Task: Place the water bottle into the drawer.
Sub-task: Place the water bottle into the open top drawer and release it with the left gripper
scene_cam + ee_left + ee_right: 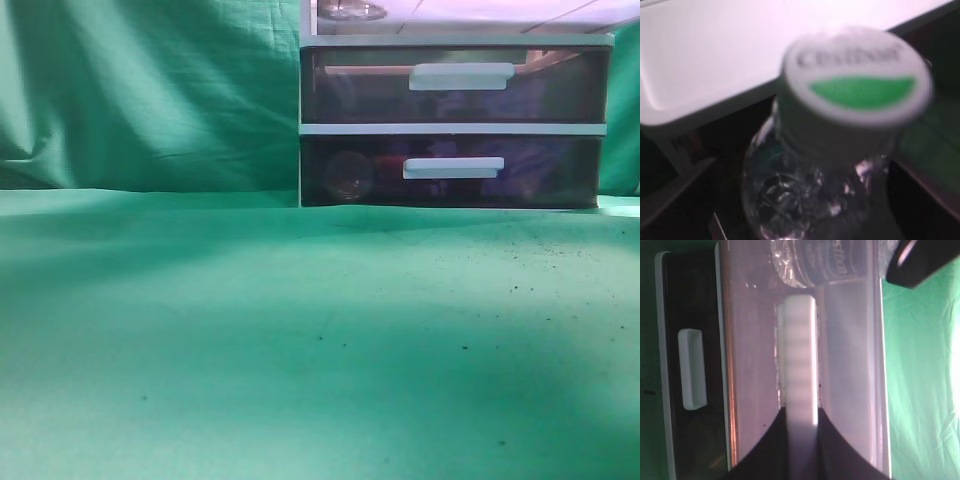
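Observation:
The pinkish translucent drawer [480, 15] is the top one of the white-framed unit and is pulled out. My right gripper [802, 412] is shut on its white bar handle [800, 340]. The clear water bottle [352, 10] stands upright inside the drawer and shows through the drawer front [750, 365] in the right wrist view [820, 262]. In the left wrist view its white and green cap [855, 75] is close under the camera, with its clear body [805, 200] below. The left fingers are lost in the dark beside it. A dark part of the left gripper [920, 262] hangs above the drawer rim.
Two darker drawers [350, 85] [560, 175] with white bar handles sit shut below the open one. The unit's white top [715, 50] lies just behind the bottle. Green cloth [300, 330] covers the table and hangs behind it.

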Controlling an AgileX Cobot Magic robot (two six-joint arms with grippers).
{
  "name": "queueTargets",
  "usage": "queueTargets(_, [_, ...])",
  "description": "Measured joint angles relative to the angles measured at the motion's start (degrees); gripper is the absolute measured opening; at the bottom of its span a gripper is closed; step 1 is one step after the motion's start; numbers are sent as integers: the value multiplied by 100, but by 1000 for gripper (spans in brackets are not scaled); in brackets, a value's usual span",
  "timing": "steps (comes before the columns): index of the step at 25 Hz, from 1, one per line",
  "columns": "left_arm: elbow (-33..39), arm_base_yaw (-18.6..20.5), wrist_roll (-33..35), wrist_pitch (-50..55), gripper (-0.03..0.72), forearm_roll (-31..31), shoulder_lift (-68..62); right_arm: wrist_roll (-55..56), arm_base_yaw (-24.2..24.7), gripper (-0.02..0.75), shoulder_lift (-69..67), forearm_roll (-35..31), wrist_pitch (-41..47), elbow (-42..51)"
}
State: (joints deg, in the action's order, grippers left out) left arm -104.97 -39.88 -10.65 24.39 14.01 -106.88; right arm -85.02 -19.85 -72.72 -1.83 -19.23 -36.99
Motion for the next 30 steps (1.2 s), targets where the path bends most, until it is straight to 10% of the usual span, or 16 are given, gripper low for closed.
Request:
queueTargets(5, [0,0,10,-448,644,0,10,-3,0,90,0,-47,0,0])
queueTargets(11, [0,0,18,-873,370,10,19,-3,0,90,0,-66,0,0])
queueTargets(30, [0,0,125,-2053,380,412,-152,-3,0,90,0,-72,0,0])
